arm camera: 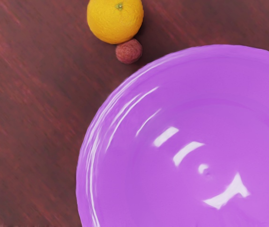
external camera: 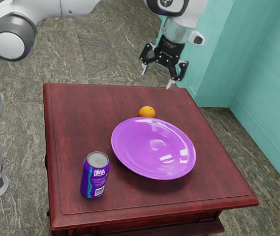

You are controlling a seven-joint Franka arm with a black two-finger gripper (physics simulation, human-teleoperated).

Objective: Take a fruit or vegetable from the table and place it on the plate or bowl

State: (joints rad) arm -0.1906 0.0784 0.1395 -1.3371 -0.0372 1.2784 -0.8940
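Our gripper [external camera: 156,79] hangs in the air above the table's [external camera: 80,113] far edge. Its 2 black fingers are spread apart with nothing between them, well above the wood.

The orange [external camera: 147,111] sits on the tabletop just behind the far rim of the purple plate [external camera: 153,147], roughly midway along the table's width. From the wrist camera we see the orange [arm camera: 115,20] with 1 small reddish fruit [arm camera: 128,51] pressed close against it, lying between the orange and the plate's rim [arm camera: 101,127]. We cannot tell whether that fruit touches the rim.

The plate lies flat near the table's middle, its glossy dish bare. 1 purple soda can [external camera: 95,174] stands upright near the front edge, toward the corner on the exterior view's left, apart from the plate.
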